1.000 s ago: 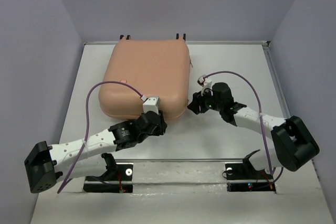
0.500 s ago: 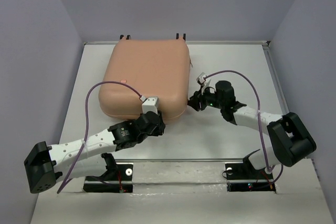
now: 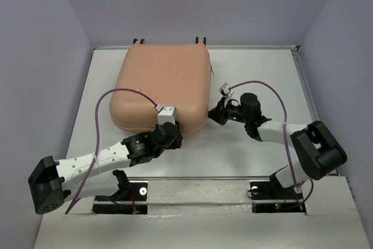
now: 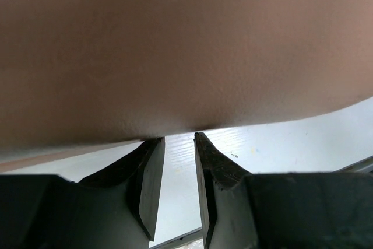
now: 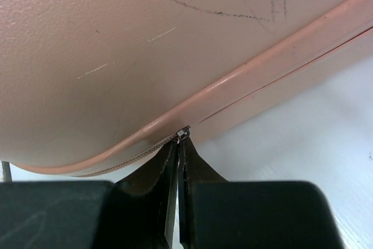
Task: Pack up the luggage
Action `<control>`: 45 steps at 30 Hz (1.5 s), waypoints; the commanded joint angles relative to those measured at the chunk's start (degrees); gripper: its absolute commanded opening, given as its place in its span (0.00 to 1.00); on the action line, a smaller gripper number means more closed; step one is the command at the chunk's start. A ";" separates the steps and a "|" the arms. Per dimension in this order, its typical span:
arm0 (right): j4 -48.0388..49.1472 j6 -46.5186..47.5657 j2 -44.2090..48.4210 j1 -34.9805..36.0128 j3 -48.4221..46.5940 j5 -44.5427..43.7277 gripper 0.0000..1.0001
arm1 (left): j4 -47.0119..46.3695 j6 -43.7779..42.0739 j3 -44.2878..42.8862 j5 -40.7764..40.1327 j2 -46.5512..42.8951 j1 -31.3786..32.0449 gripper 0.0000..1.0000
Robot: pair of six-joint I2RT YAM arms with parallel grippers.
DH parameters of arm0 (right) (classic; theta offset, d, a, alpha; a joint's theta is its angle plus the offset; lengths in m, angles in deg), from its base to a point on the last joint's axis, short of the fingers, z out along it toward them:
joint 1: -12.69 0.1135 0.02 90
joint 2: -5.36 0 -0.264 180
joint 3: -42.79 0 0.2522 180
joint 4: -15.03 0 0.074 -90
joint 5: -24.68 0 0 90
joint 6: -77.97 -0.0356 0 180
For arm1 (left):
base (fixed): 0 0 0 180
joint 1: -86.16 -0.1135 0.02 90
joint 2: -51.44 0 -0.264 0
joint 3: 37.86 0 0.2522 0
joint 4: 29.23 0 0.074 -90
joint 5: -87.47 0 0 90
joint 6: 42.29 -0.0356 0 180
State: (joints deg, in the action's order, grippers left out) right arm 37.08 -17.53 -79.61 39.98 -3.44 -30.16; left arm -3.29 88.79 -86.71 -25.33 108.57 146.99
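Standing around the white table [image 3: 256,68], lavender walls [image 3: 204,4] enclose the luggage [image 3: 163,86].

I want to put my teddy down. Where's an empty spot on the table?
Biggest bare patch: table between the luggage and the right wall. Crowded at the luggage's near edge: left gripper against it, right gripper at the zipper pull.

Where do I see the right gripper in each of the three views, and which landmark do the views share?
Top external: the right gripper is right of centre, at the right side of the luggage, by its near corner.
Left wrist: not in it.
Right wrist: bottom centre, fingers shut, tips at the zip slider.
Shared landmark: the peach luggage shell, in all three views.
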 commanded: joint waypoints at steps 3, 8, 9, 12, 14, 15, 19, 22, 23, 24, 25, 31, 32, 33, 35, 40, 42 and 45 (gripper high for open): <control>9.38 -6.71 3.31 0.13 4.33 -2.28 0.07 | -3.13 -2.76 -5.33 -4.35 0.97 -1.68 0.38; -3.70 -7.77 14.29 2.15 8.12 -9.83 0.07 | -5.41 -5.31 -8.32 -2.16 1.76 -5.55 0.38; -10.87 -7.69 15.78 2.15 8.04 -11.85 0.07 | -6.37 -6.27 -8.76 -1.63 2.46 -5.90 0.38; -20.74 -9.34 21.66 4.87 8.12 -14.49 0.07 | -7.34 -7.94 -10.52 -2.15 4.74 -6.61 0.39; -23.14 -11.63 23.53 9.08 8.21 -15.12 0.07 | -8.14 -8.64 -11.05 -1.98 5.89 -7.31 0.39; -24.81 -12.42 23.88 11.19 7.25 -15.81 0.07 | -8.40 -8.82 -11.83 -1.89 6.33 -7.66 0.39; -32.03 -15.94 22.23 22.53 5.40 -22.32 0.07 | -11.57 -9.44 -13.68 -0.32 8.26 -8.37 0.39; -29.93 -19.62 19.77 29.65 5.40 -25.13 0.07 | -11.75 -9.35 -14.92 0.74 10.02 -8.28 0.39; -29.05 -20.42 19.23 31.14 4.88 -26.01 0.07 | -12.01 -9.35 -14.92 1.01 10.29 -8.37 0.39; -27.30 -22.00 18.79 33.94 3.83 -28.10 0.07 | -13.75 -9.18 -14.92 1.88 10.72 -8.37 0.39; -26.16 -22.62 18.27 35.36 3.21 -29.00 0.07 | -14.20 -9.18 -14.92 2.32 10.99 -8.28 0.39; -8.67 -28.33 14.57 43.81 2.50 -32.43 0.07 | -14.91 -9.53 -16.59 2.77 13.19 -8.28 0.38; -8.22 -28.78 14.48 44.95 2.50 -33.13 0.07 | -14.91 -9.70 -16.94 2.68 13.36 -8.37 0.38; -10.83 -28.87 15.09 45.91 1.98 -37.31 0.07 | -14.82 -10.23 -17.55 2.59 13.54 -8.37 0.38; -16.62 -29.13 16.32 46.54 1.27 -41.90 0.07 | -14.56 -10.32 -17.91 2.24 13.19 -8.28 0.38; -26.94 -28.60 23.95 33.22 6.18 -48.09 0.11 | -13.77 -8.48 -14.93 2.42 8.80 -8.28 0.38; -26.59 -27.47 25.99 24.50 7.94 -45.71 0.33 | -13.33 -7.42 -12.03 1.98 6.87 -8.28 0.38; -26.41 -20.20 26.09 18.01 6.37 -43.61 0.52 | -12.63 -5.49 -8.61 1.63 2.22 -8.28 0.39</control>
State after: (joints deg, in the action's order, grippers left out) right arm 12.23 -44.07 -54.32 64.70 3.40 -74.58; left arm -8.73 81.14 -97.71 -19.02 117.81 139.65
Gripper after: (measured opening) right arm 0.440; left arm 0.386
